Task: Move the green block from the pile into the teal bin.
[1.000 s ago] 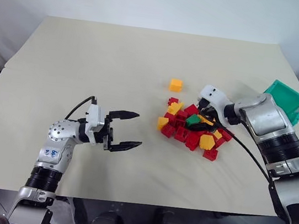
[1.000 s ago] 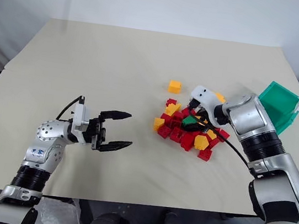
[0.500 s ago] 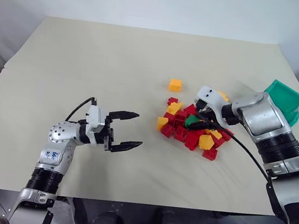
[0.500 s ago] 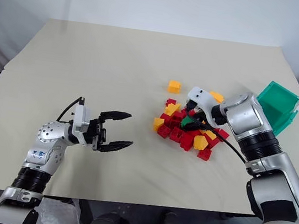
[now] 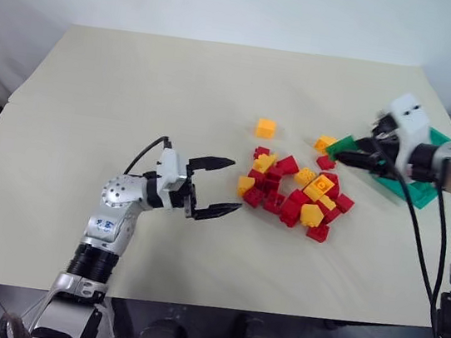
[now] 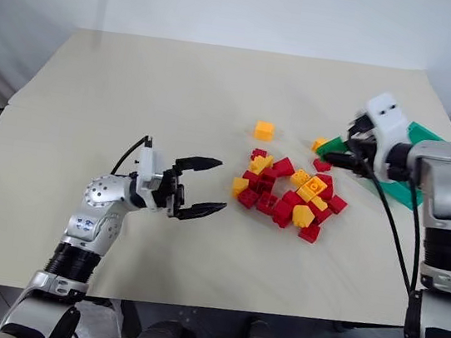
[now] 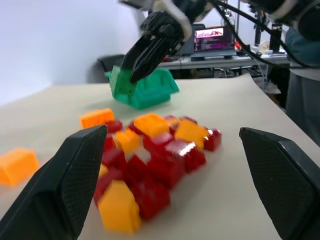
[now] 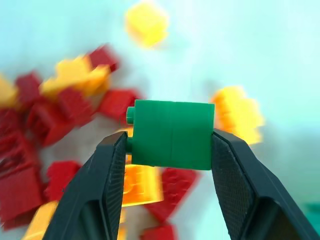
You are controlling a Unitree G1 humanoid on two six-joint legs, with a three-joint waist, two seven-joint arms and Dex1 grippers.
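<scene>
we have the small green plastic studded block [image 8: 171,134] clamped between the two black fingers of our right gripper [image 8: 170,150], lifted clear of the table [image 5: 136,89] and off the pile of red and yellow-orange plastic bricks [image 5: 290,191]. so the pick looks done. in the head views the right gripper hangs between the pile and the teal open-topped plastic bin [image 5: 427,168], just beside the bin's near edge, not yet over its opening. what is left, as we judge it: carry the block over the bin and let go. our left gripper [image 5: 216,186] hovers spread wide and empty, near the pile's other side.
</scene>
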